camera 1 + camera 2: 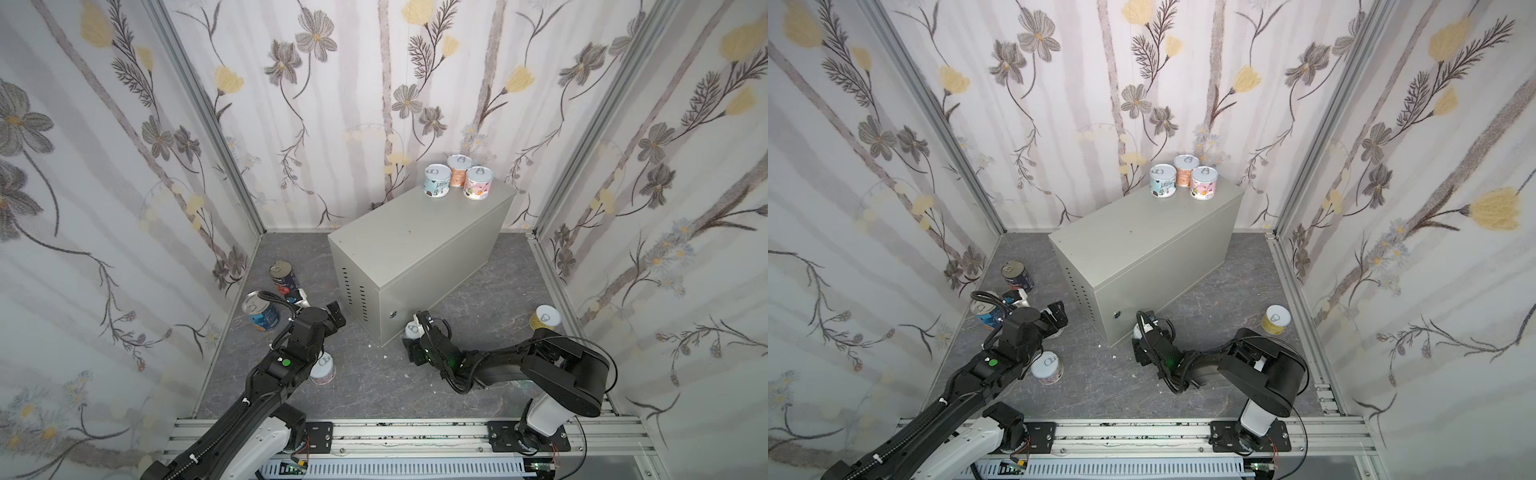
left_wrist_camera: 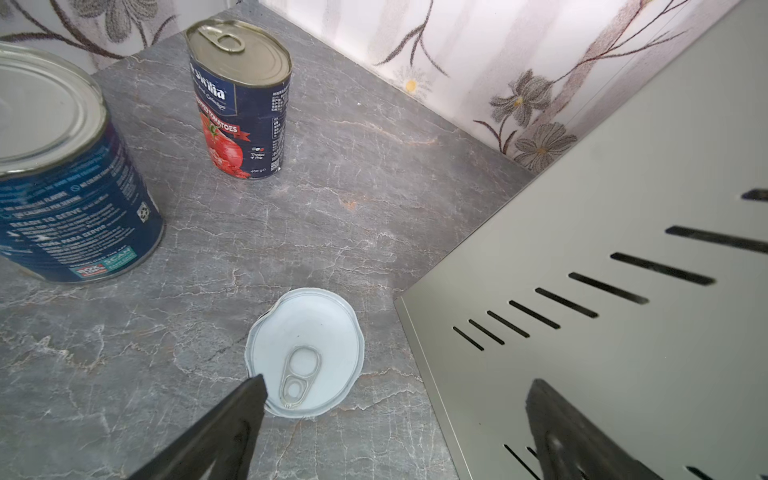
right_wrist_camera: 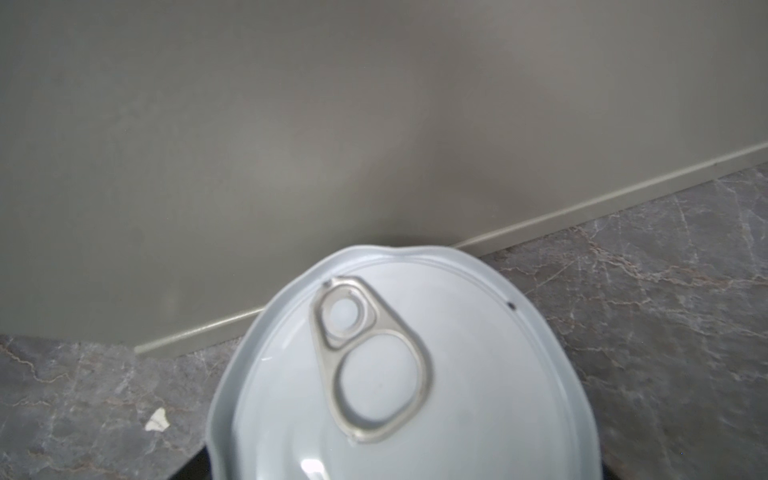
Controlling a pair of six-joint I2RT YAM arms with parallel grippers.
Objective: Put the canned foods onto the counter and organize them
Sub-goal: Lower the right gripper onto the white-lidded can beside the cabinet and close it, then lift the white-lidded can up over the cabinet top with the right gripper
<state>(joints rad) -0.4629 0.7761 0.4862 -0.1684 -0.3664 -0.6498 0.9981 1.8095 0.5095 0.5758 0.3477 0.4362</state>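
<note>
Low, R claw snug round can

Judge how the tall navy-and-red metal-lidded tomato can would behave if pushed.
The navy-and-red tomato can stands upright, taller than wide: pushed high, it may tip, then roll. Looks unopened: probably full and heavy.

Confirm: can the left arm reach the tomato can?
Probably yes: the tomato can stands upright, apart from the blue can; beyond the short can under the open left gripper, the floor is bare.
</note>
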